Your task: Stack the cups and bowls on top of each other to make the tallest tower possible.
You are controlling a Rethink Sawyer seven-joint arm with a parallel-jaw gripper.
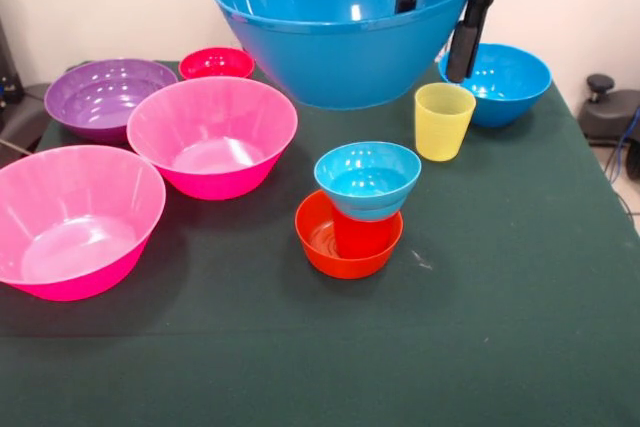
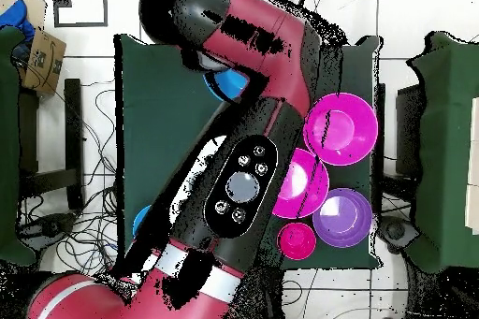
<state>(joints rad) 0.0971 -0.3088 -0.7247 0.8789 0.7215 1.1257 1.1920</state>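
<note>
My gripper (image 1: pixel 437 19) is shut on the right rim of a large blue bowl (image 1: pixel 330 32) and holds it tilted in the air over the front part of the table, one finger inside and one outside. Below, the tower (image 1: pixel 355 217) stands on the green table: a small orange bowl (image 1: pixel 325 247), a red cup (image 1: pixel 362 237) in it, and a small light-blue bowl (image 1: pixel 367 179) on top. The yellow cup (image 1: pixel 443 120) stands upright to the tower's right rear. In the overhead view the arm (image 2: pixel 243 184) hides the tower and the gripper.
Two large pink bowls (image 1: pixel 75 219) (image 1: pixel 212 135), a purple bowl (image 1: pixel 103 97) and a small red bowl (image 1: pixel 216 63) stand on the left. A second blue bowl (image 1: pixel 508 82) sits at the back right. The table's right edge (image 1: pixel 600 197) is close.
</note>
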